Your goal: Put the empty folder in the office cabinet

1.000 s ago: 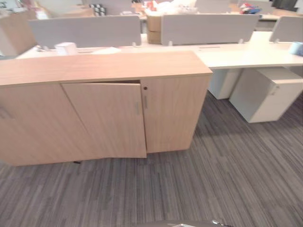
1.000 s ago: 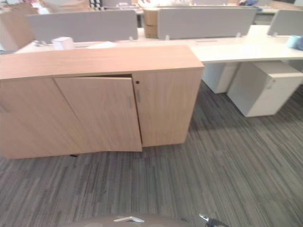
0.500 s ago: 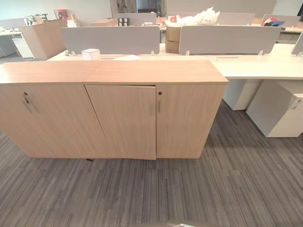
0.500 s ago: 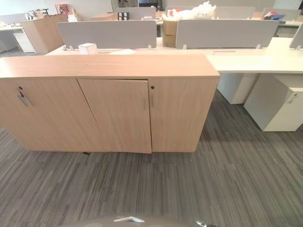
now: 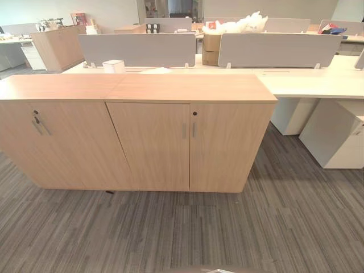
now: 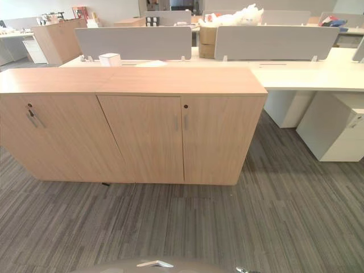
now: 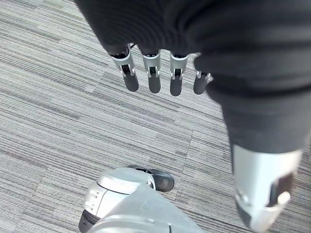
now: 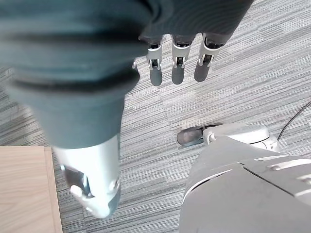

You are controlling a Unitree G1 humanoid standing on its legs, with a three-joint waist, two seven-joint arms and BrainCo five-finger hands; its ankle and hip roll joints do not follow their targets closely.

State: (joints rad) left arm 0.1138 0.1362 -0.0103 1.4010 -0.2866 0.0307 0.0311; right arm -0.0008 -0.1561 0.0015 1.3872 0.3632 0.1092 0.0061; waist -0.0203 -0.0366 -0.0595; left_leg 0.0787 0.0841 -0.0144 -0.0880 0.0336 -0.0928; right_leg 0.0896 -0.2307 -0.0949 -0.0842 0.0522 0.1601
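The office cabinet [image 5: 187,88] is a low light-wood unit straight ahead on the carpet. Its two doors are flush with each other, the left door [image 5: 151,145] and right door [image 5: 227,145] meeting at slim metal handles [image 5: 183,130]. My left hand [image 7: 154,73] hangs beside my body over the carpet, fingers straight, holding nothing. My right hand [image 8: 177,65] hangs the same way on the other side, fingers straight and empty.
A matching cabinet with a key in its lock [image 5: 37,120] adjoins on the left. Behind stand white desks with grey dividers [image 5: 136,49], a small white box [image 5: 114,66] and a white drawer pedestal [image 5: 335,136] at right. Grey striped carpet [image 5: 182,227] lies before the cabinet.
The cabinet's left door, ajar a second ago, has swung flush with the right door. The head camera has tilted up and shifted, showing more of the room behind.
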